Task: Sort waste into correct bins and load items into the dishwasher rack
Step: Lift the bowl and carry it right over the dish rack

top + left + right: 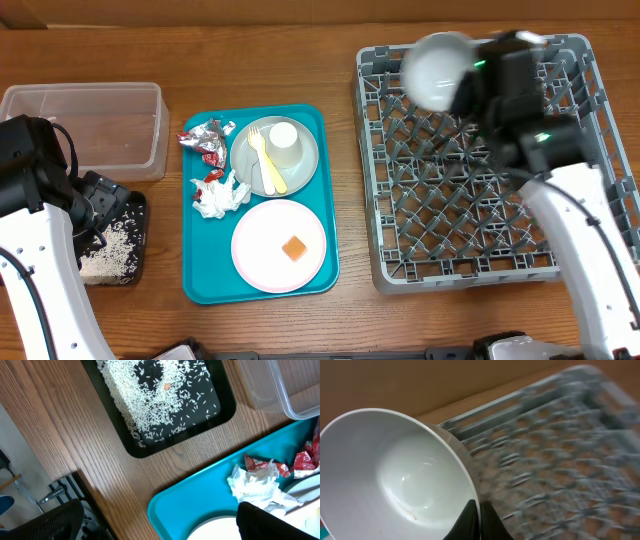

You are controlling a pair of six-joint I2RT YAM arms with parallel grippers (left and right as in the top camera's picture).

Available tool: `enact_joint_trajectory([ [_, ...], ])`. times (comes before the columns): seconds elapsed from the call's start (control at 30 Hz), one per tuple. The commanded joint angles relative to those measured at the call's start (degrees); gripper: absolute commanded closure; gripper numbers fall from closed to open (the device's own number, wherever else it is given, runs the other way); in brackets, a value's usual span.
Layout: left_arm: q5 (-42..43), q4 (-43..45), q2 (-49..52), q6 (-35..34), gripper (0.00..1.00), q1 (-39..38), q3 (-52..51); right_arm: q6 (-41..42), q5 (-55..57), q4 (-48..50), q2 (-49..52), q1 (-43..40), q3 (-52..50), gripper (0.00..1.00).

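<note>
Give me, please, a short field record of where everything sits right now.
right tool: shut on bowl rim
bowl: held over rack corner
black tray: rice
teal tray: grey-green plate, pink plate, napkin, wrappers
on grey-green plate: cup, cutlery
on pink plate: orange cube

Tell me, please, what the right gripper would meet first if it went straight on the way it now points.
Probably the dishwasher rack: the right gripper, shut on the rim of the white bowl, points toward its grid, though blur leaves the depth unclear.
</note>
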Motion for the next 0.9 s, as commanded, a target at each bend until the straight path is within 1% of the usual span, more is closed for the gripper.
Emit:
enact_joint_trajectory([
  [0.0, 0.24, 0.07, -0.17, -0.96, 0.00, 0.20, -0.24, -0.44, 8.31, 1.11, 0.50, -5.38, 0.92, 0.96],
  [0.13, 0.24, 0.07, -0.17, -0.98, 0.00, 0.20, -0.24, -4.33, 15.72, 3.43, 1.88, -9.64, 0.90, 0.96],
  [0.3, 0.24, 0.07, -0.17, -0.96, 0.00, 0.20, -0.24, -8.61, 23.71, 5.79, 4.98, -12.55, 0.85, 0.96],
  [0.47, 0.24, 0.07, -0.17, -0.96, 0.00, 0.20, -0.24, -12.94, 28.68, 9.11, 9.31, -12.76, 0.81, 0.96],
  [0.53, 0.24, 0.07, -0.17, -0.96, 0.00, 0.20, -0.24, -17.55, 29.44, 11.41, 11.23, -12.57, 0.81, 0.96],
  [0.73, 0.24, 0.07, -0.17, -0.96, 0.00, 0.20, -0.24, -28.52, 40.09, 17.46, 18.32, -11.45, 0.81, 0.96],
  [0.87, 0.24, 0.07, -0.17, -0.96, 0.00, 0.20, -0.24, -31.36, 43.34, 18.23, 21.73, -10.73, 0.81, 0.96],
])
